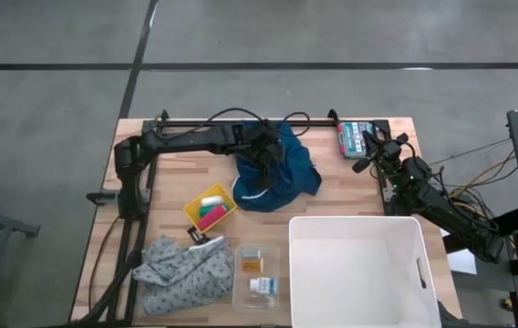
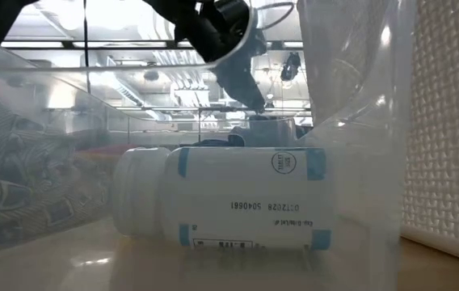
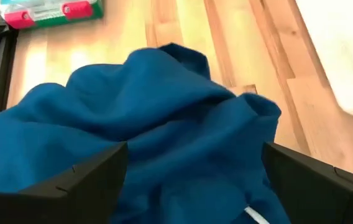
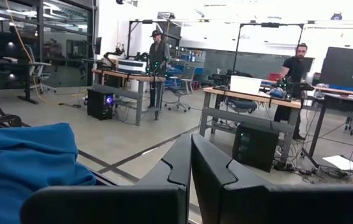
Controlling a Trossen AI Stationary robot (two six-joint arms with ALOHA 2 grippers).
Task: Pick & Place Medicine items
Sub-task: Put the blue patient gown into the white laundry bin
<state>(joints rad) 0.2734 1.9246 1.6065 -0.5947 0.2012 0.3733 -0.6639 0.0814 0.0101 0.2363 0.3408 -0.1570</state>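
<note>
Wooden table [image 1: 172,187] carries your left gripper [image 1: 264,162], fingers spread over the blue cloth [image 1: 282,173], so lift clear toward the bottles [image 1: 257,273] near the front edge; right gripper [image 1: 366,155] waits clenched.

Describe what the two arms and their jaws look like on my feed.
Both arms are dark, near-black, built of jointed segments. The left arm carries a looping black cable along its length; the right arm has thin wires trailing near its base. The left gripper has broad, flat, matte black fingers with angular edges.

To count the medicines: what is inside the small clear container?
The clear container holds an orange bottle and a white bottle, lying apart. Nothing covers them.
</note>
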